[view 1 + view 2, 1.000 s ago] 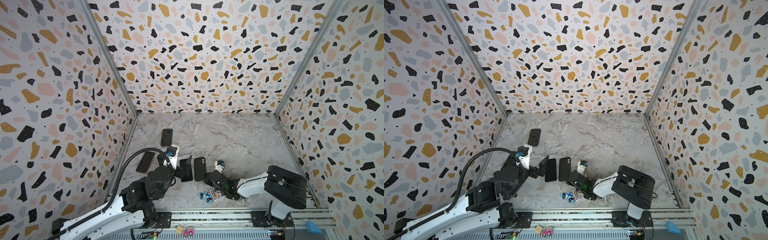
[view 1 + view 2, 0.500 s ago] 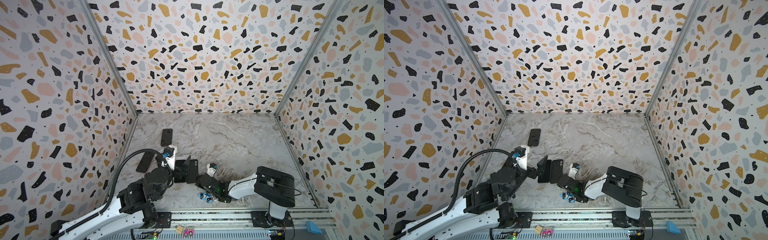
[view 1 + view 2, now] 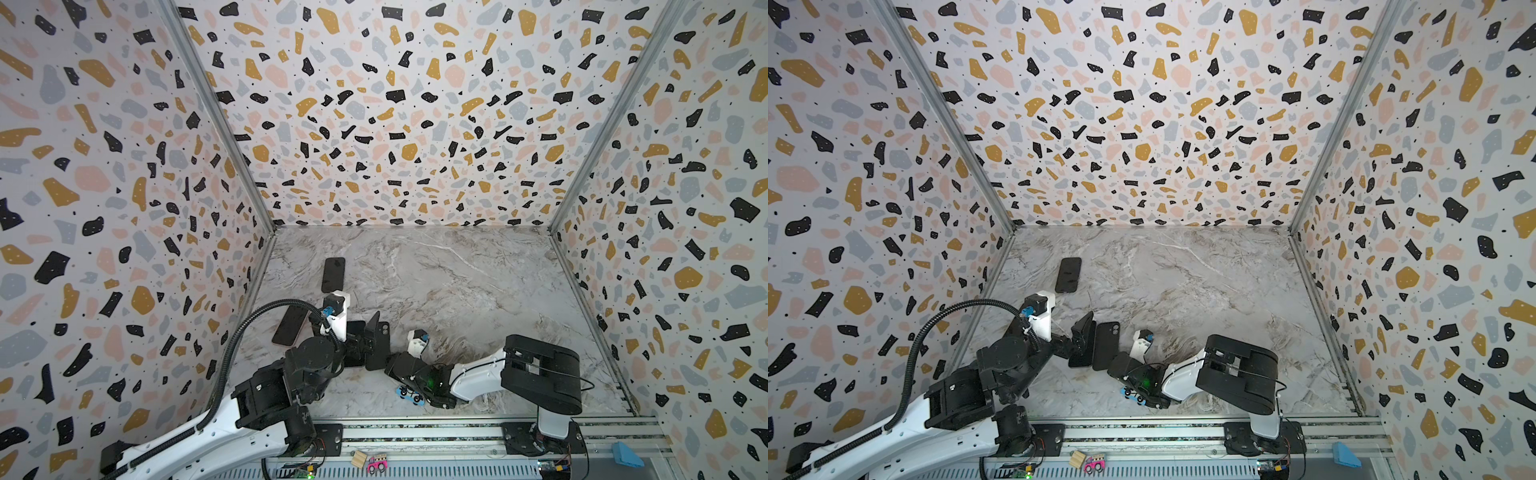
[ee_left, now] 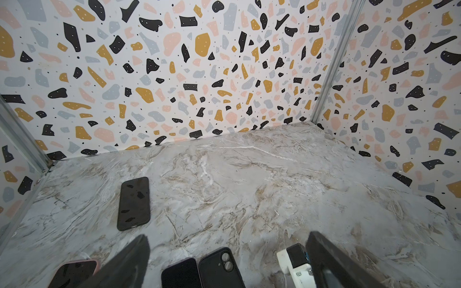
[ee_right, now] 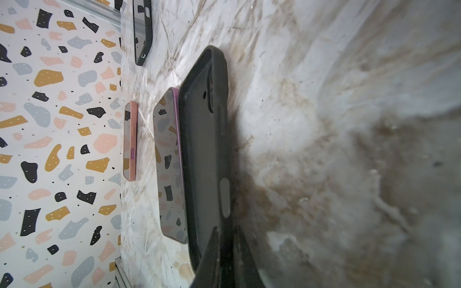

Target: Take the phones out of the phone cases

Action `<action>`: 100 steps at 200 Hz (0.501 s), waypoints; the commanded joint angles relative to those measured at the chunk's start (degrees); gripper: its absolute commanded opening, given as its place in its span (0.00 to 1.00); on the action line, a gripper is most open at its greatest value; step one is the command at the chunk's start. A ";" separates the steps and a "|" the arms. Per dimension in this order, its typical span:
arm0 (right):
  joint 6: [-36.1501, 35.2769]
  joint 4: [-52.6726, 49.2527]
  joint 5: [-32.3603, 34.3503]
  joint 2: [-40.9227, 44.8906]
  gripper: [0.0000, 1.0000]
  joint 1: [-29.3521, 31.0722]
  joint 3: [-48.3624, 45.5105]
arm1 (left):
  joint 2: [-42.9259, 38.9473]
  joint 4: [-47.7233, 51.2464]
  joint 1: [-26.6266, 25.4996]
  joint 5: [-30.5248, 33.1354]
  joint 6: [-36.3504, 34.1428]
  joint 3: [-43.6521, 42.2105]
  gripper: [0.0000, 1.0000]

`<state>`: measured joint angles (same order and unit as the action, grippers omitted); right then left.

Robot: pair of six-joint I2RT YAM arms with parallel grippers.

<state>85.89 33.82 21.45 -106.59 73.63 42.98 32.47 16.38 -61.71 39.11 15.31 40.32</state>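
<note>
A black phone case [image 3: 379,347] lies on the marble floor, open side up, its two camera holes showing in the left wrist view [image 4: 219,268]. My right gripper [image 3: 391,363] is shut on the case's near edge; its fingertips [image 5: 214,249] pinch the rim of the case [image 5: 204,149]. The phone [image 5: 169,164], dark-screened with a purple edge, lies flat right beside the case, also seen in a top view [image 3: 354,347]. My left gripper [image 4: 228,238] hangs open well above the phone [image 4: 180,274] and the case, holding nothing.
A black-cased phone [image 3: 333,274] lies further back and a pink-cased one [image 3: 291,328] by the left wall. A small blue toy car [image 3: 409,395] sits under my right wrist. The front rail [image 3: 415,432] carries a wood block and a pink toy [image 3: 376,462].
My right gripper has slid the black case to the left until it lies against the phone. The left gripper has shifted only slightly and stays open.
</note>
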 commanded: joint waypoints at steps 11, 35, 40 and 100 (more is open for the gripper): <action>-0.88 -2.46 1.57 -0.35 0.15 0.21 1.79 | -0.64 -1.36 0.27 0.66 0.88 -0.94 1.00; -0.98 -2.12 1.45 -0.96 0.17 -0.05 2.19 | -0.77 -1.43 0.26 0.61 0.96 -1.17 1.00; -1.07 -1.78 1.28 -1.07 0.17 -0.14 2.19 | -0.78 -1.31 0.28 0.61 1.01 -1.19 1.00; -3.55 -1.65 0.42 -0.28 0.41 -0.39 1.96 | -1.37 -0.90 0.28 0.79 1.34 -1.14 1.00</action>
<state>84.38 33.95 21.47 -107.72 73.45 44.42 31.70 16.45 -61.71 39.11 16.01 39.64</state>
